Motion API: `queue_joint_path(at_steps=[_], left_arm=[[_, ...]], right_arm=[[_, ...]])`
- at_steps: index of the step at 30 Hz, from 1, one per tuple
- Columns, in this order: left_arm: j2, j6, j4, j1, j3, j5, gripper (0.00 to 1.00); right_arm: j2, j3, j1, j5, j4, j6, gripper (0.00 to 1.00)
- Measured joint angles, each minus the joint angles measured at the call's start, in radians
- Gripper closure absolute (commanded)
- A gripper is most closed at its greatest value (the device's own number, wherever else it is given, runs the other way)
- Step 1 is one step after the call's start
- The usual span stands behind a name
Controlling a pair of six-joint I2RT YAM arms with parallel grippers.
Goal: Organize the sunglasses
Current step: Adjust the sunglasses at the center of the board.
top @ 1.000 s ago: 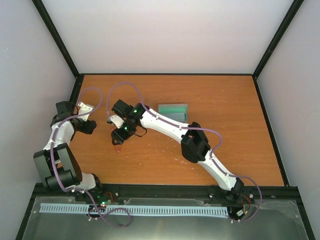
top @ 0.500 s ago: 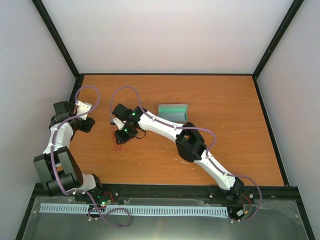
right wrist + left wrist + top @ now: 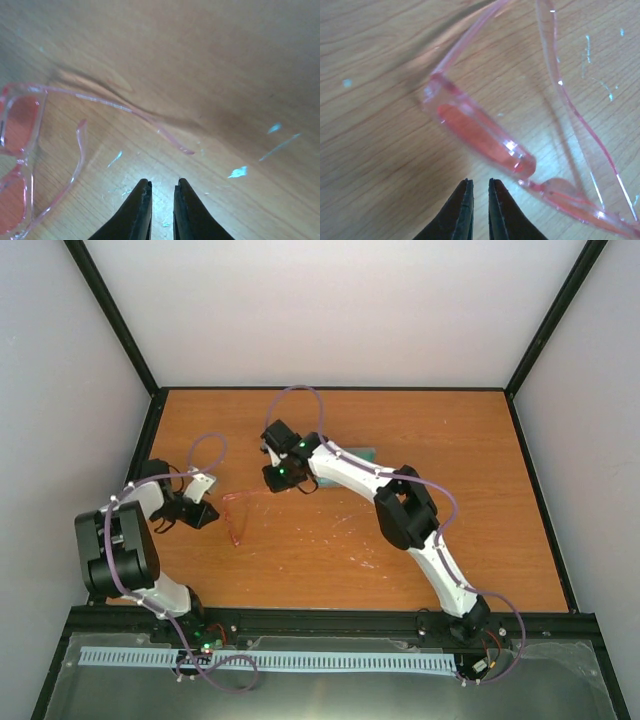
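Since the left gripper [image 3: 480, 187] and right gripper [image 3: 162, 187] are both only slightly open and empty, one should open wide before folding the sunglasses [image 3: 236, 520] splayed at centre-left.

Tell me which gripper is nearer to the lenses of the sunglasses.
The left gripper: a red lens of the sunglasses lies just ahead of its tips. The right gripper faces only the end of one thin arm, lenses off to its side.
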Motion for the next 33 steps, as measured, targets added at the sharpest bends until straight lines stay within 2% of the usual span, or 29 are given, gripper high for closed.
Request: queue_joint_path(at_steps=[6,12,14,17,21,25,33], left_arm=[[0.117,-0.024,0.002,-0.092,0.05,0.025,0.86],[0.18,-0.059,0.034,-0.156,0.083,0.024,0.81],[0.196,-0.067,0.045,-0.166,0.101,0.021,0.76],[0.224,-0.076,0.066,-0.169,0.135,0.017,0.72],[0.257,-0.09,0.09,-0.172,0.18,0.009,0.69],[0.291,-0.11,0.12,-0.185,0.215,0.014,0.69],[0.317,-0.193,0.194,-0.303,0.225,0.04,0.7]], right_arm=[[-0.069,-0.003,-0.018,0.055,0.027,-0.014,0.83],[-0.115,-0.018,-0.02,0.119,0.029,-0.051,0.63],[-0.121,-0.021,-0.023,0.138,0.031,-0.062,0.62],[-0.119,-0.02,-0.031,0.146,0.03,-0.087,0.64],[-0.053,0.078,-0.042,0.118,0.003,-0.108,0.67],[0.04,0.177,-0.046,0.066,0.003,-0.114,0.75],[0.108,0.18,-0.042,-0.001,-0.026,-0.117,0.81]])
